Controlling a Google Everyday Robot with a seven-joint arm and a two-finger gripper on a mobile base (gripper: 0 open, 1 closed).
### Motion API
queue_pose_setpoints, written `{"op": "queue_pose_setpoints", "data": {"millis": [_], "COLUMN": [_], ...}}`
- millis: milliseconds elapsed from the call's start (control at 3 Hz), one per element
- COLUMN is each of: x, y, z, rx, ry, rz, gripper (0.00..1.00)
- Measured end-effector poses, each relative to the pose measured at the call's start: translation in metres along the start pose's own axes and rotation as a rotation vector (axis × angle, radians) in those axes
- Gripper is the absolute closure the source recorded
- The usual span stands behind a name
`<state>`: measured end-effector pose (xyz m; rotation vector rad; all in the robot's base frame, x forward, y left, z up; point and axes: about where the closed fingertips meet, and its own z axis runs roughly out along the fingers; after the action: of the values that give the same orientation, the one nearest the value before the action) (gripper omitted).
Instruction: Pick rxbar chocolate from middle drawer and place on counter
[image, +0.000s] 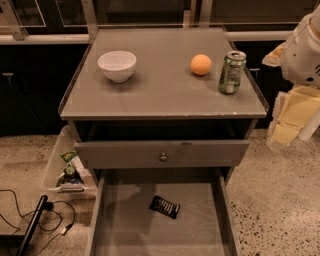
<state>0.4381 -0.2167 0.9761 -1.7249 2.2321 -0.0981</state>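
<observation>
Lying in drawer (117, 227), one bar (165, 206), end effector (292, 119) right

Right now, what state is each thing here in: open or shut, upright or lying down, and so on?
rxbar chocolate: wrapped, lying flat in the middle drawer.
middle drawer: pulled open.
drawer with knob: seems shut.
bowl: upright on the counter, looks empty.
soda can: upright on the counter.
orange: whole, resting near the soda can.
gripper: off to the counter's right, away from the rxbar chocolate.
</observation>
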Motion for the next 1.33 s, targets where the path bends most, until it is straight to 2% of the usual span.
{"op": "queue_pose_setpoints", "data": {"millis": [333, 667, 1000, 1333], "x": [0.001, 0.008, 0.012, 0.013], "y": [0.002, 0.017, 0.043, 0.070], "z": [0.006, 0.047, 0.108, 0.183], "rx": [-0.001, -0.050, -0.101, -0.169], "ry": [0.000, -0.002, -0.046, -0.064], "rz": [0.003, 0.020, 0.007, -0.031], "gripper": [0.00, 0.00, 0.00, 0.00]}}
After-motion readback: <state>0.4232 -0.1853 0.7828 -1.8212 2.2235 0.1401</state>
